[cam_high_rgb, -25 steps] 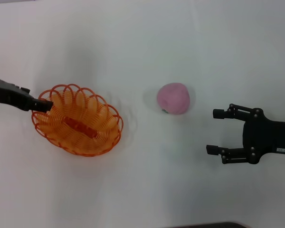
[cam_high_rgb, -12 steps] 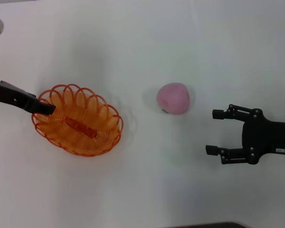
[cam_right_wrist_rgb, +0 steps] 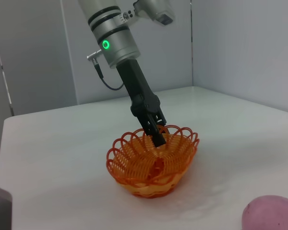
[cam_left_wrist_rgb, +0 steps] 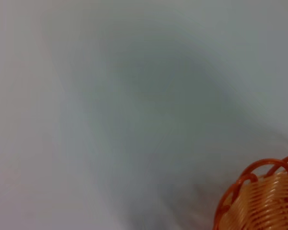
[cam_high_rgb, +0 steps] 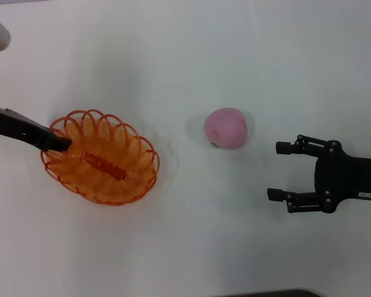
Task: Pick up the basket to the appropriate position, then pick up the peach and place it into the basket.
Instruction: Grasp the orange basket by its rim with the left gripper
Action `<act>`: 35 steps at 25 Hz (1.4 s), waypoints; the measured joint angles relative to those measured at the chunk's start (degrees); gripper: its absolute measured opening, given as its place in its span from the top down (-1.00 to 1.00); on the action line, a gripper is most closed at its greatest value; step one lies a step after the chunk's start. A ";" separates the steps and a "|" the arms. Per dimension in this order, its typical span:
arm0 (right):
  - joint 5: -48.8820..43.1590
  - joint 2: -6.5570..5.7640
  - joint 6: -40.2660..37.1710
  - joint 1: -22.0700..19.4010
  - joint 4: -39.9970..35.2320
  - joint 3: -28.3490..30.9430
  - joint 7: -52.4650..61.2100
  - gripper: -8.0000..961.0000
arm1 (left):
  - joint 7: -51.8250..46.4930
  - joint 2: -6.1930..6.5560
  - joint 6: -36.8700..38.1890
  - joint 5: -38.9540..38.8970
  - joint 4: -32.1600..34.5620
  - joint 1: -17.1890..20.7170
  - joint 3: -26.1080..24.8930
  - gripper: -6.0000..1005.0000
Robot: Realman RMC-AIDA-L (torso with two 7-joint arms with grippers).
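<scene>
The right gripper [cam_high_rgb: 277,172] sits nearest, over the table [cam_high_rgb: 185,49] toward its right edge and a bit closer to the near edge than the fruit. Its jaws are spread wide w/ nothing between them, tips pointing toward the table's left side. It's apart from everything else.

Next out is the basket [cam_high_rgb: 101,157], resting flat on the table toward the left edge. It's orange, looped-wire plastic w/ a scalloped rim, shallow and oval. One darker orange strip lies across its bottom (seems part of the basket itself, can't tell more). In the left wrist view only a bit of the basket's rim [cam_left_wrist_rgb: 259,196] shows, w/ bare table around it.

The left gripper [cam_high_rgb: 60,142] reaches in from the table's left edge, tips at the basket's left rim. In the right wrist view the left gripper [cam_right_wrist_rgb: 158,135] comes down steeply w/ its black tips at the far-side rim loops of the basket [cam_right_wrist_rgb: 151,160]; jaws are still closing around that rim, one part seeming inside the wall. A green light glows on the arm's silver wrist section.

The peach [cam_high_rgb: 226,128] lies a little farther back, about mid-table, between basket and right gripper, well apart from both and touching only the table. Pale pink, matte, roundish. The right wrist view catches just an edge of the peach [cam_right_wrist_rgb: 271,213].
</scene>
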 joint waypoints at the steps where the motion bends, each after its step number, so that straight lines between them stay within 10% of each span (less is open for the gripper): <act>1: 0.00 0.00 0.01 0.01 0.00 0.00 0.00 -0.93 | 0.00 0.00 0.00 0.00 0.00 0.00 0.00 -0.11; 22: 0.29 0.08 -0.13 0.35 -0.42 0.00 0.17 -0.93 | -8.44 0.69 5.16 0.44 0.49 -1.48 0.44 0.73; 35: 0.36 0.08 0.12 0.17 -0.62 0.77 1.22 -0.93 | -13.42 0.81 13.97 -2.91 0.14 -0.92 -15.30 0.84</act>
